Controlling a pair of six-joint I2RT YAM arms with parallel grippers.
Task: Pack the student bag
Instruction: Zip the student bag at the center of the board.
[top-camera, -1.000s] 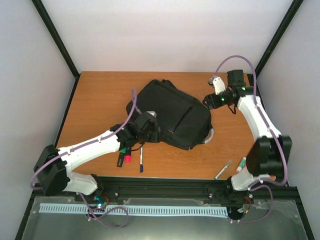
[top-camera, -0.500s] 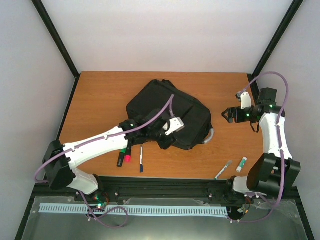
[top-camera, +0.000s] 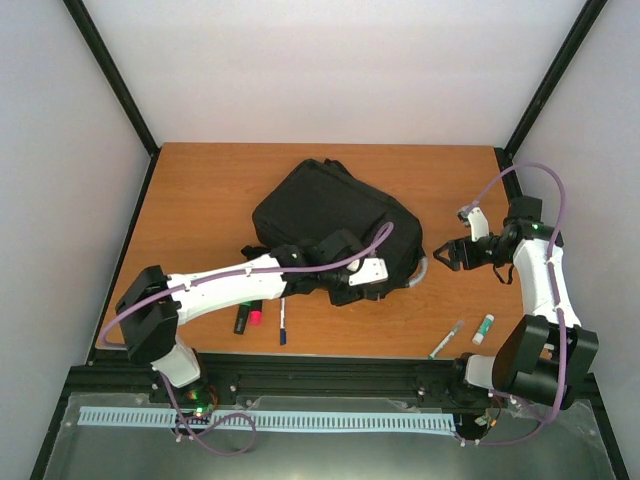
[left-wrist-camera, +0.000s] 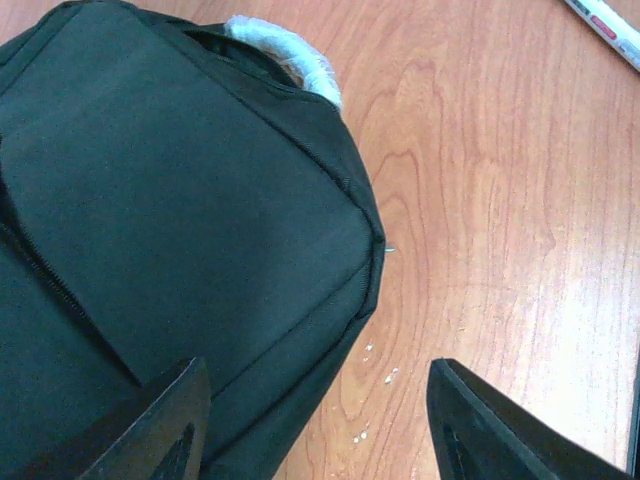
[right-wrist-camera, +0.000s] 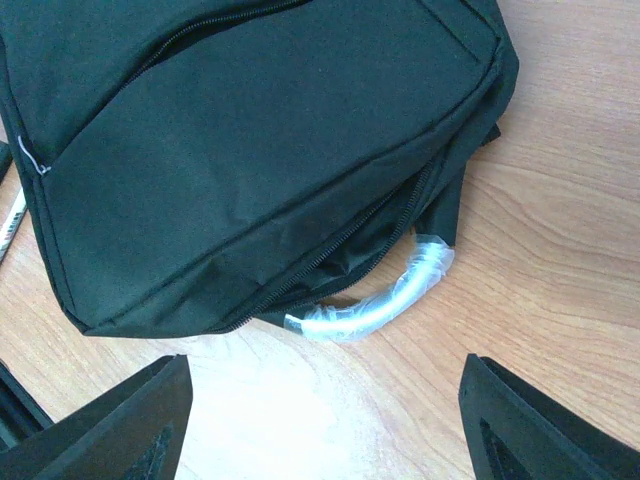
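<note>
**Sizing up a limp black bag**

Finding the student bag (top-camera: 330, 215) lying flat around the middle of the table (top-camera: 200, 190), with its top handle (right-wrist-camera: 375, 300) toward the right and wrapped in clear film. Hanging the left gripper (left-wrist-camera: 315, 425) over the bag's near right corner, with jaws well apart and gripping nothing. Keeping the right gripper (right-wrist-camera: 330, 425) just right of the handle, spread wide too and empty.

Judging the bag as soft, light and floppy, probably sagging if lifted by a panel and sliding on the wood rather than tipping. Favouring the firmer handle loop or a zipper edge for a sure hold, while expecting the film to be slick. Noting a marker (top-camera: 243, 318) and a pen (top-camera: 283, 322) lying loose on the near side.
</note>
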